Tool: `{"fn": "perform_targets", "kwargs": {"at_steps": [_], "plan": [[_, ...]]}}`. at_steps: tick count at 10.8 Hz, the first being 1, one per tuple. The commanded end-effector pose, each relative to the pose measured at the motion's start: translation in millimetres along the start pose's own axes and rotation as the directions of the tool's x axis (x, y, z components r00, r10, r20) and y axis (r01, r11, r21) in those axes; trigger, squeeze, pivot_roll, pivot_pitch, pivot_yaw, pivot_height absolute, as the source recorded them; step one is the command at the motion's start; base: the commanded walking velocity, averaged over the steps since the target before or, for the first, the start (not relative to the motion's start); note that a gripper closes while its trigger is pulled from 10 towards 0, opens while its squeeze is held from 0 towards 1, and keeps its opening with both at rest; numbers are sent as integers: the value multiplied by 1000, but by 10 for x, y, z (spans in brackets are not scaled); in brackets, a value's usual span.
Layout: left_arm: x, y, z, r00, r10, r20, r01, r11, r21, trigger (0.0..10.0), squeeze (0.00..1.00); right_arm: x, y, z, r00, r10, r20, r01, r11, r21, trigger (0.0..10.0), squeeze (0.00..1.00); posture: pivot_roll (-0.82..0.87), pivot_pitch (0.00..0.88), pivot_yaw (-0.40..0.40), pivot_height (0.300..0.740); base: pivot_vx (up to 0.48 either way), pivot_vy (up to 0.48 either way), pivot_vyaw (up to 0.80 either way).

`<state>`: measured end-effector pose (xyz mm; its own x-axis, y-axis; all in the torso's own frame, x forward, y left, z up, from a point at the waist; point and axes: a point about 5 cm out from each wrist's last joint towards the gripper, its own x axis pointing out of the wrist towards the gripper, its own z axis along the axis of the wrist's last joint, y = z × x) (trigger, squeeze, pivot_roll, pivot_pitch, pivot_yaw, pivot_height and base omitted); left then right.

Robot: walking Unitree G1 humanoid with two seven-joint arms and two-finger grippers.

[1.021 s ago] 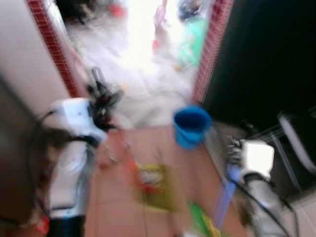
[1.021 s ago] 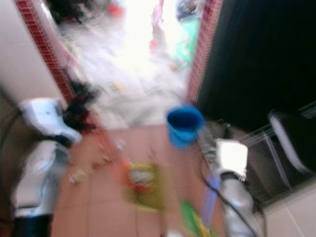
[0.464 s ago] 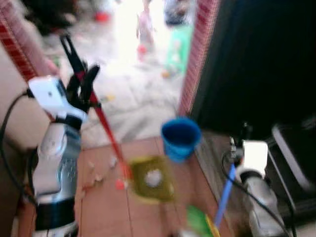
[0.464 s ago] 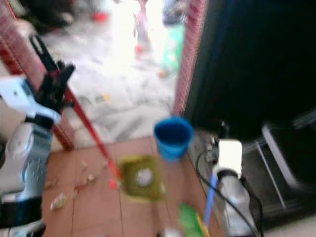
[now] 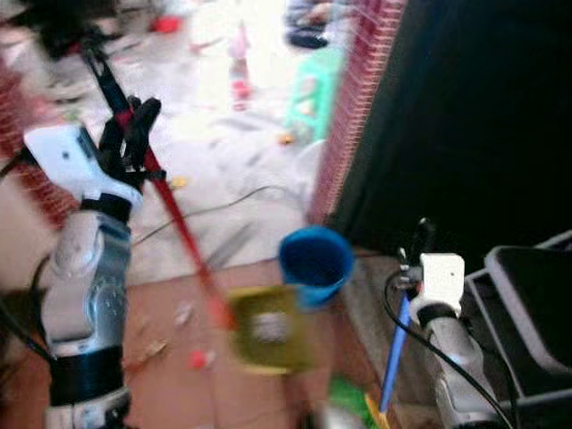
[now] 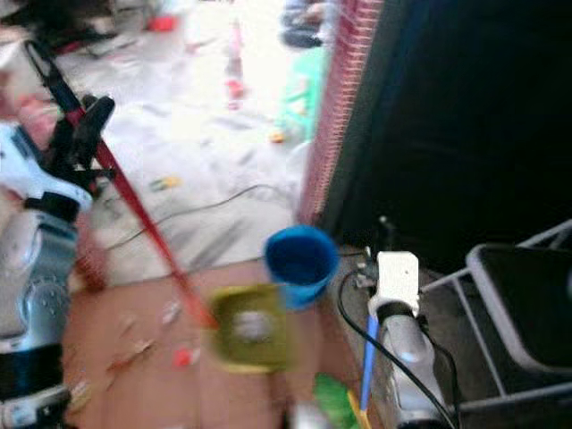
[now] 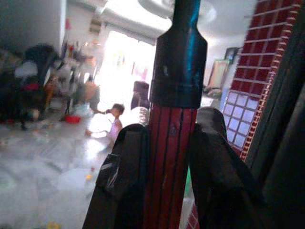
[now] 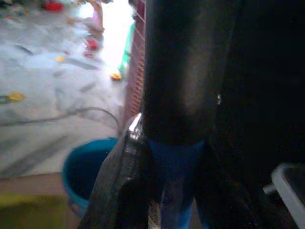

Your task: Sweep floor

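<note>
My left gripper point(image 5: 125, 134) is raised at the left, shut on the long red handle point(image 5: 183, 228) of a yellow-green dustpan point(image 5: 268, 326). The pan hangs low over the red tile floor, just left of a blue bucket point(image 5: 315, 264), with some pale litter in it. In the left wrist view both fingers point(image 7: 124, 181) clamp the red handle point(image 7: 169, 162). My right gripper point(image 5: 418, 243) is shut on a broom's blue handle point(image 5: 394, 353), and its green head point(image 5: 353, 402) rests near the bottom edge. Scraps of litter point(image 5: 198, 359) lie on the tiles.
A red brick pillar point(image 5: 353, 107) and a dark wall point(image 5: 483, 116) stand on the right. A dark rack point(image 5: 536, 304) is at my right side. Beyond lie pale floor with a cable point(image 5: 232, 201), a green stool point(image 5: 313, 89), scattered toys and a small person point(image 7: 114, 119) far off.
The whole view has swung, so the camera moved. My left arm has lifted higher with the red handle, and the dustpan has come closer to the blue bucket.
</note>
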<state>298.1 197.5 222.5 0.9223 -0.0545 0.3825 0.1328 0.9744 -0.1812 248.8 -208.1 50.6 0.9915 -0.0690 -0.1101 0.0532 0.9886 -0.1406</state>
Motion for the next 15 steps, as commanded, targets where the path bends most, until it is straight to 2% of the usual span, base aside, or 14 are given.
{"fn": "perform_targets", "kwargs": {"at_steps": [1, 9, 12, 14, 15], "plan": [[62, -56, 143, 996, -16, 82, 19, 999, -36, 10000, 0, 37, -4, 81, 999, -2, 40, 2, 1000, -10, 10000, 0, -24, 0, -36, 740, 469, 0, 0], [207, -213, 149, 992, -32, 120, 38, 998, -43, 10000, 0, 41, 22, 86, 999, 5, 42, -5, 1000, -14, 10000, 0, -27, 0, -33, 740, 478, 0, 0], [255, -284, 103, 992, -35, 121, 36, 999, -6, 10000, 0, 40, 31, 88, 999, 9, 43, -8, 1000, -12, 10000, 0, -27, 0, -33, 740, 445, 0, 0], [252, -445, -48, 994, -54, 97, 55, 998, -8, 10000, 0, 41, 43, 99, 999, 14, 45, -13, 1000, -12, 10000, 0, -28, 0, -36, 740, 0, 0, 0], [225, -643, -224, 992, -114, 59, 115, 993, -13, 10000, 0, 47, 51, 108, 999, 18, 46, -17, 1000, -14, 10000, 0, -31, 0, -38, 740, 0, 0, 0]]}}
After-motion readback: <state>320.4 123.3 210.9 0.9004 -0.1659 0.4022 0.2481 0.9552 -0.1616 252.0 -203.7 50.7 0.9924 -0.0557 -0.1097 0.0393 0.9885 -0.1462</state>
